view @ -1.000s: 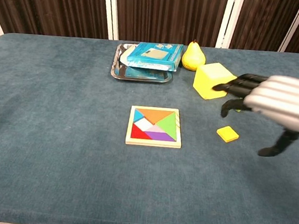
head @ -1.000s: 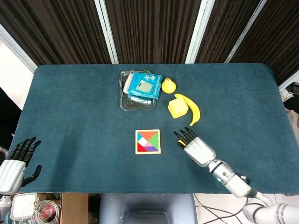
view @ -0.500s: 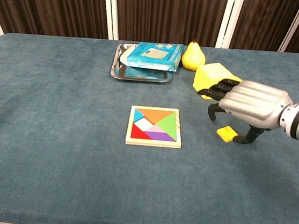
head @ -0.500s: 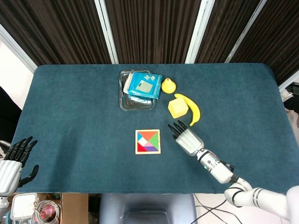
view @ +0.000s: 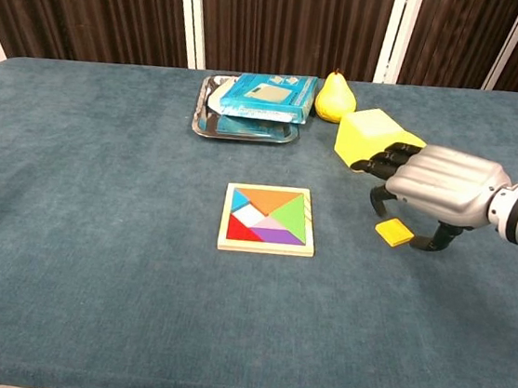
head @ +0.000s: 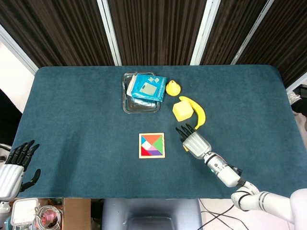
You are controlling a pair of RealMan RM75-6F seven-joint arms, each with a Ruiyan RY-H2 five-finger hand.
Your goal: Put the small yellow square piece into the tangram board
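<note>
The tangram board [head: 151, 145] [view: 268, 219] lies mid-table, filled with coloured pieces except for a pale gap left of centre. To its right the small yellow square piece [view: 393, 232] lies flat on the cloth. My right hand [head: 194, 142] [view: 433, 184] hangs palm-down just above it, fingers [view: 382, 164] curved down on the piece's far side and the thumb [view: 437, 242] at its right. The hand holds nothing. It hides most of the piece in the head view. My left hand [head: 14, 165] hangs open off the table's near left corner.
A yellow cube [head: 182, 111] [view: 370, 136] and a banana [head: 198, 113] lie just beyond the right hand. A pear [view: 336, 96] and a metal tray [view: 203, 122] holding a blue box [view: 268, 96] stand further back.
My right hand moved in over the yellow square piece and settled lower, its fingers now curling around it. The piece itself has not moved. The left hand stayed put.
</note>
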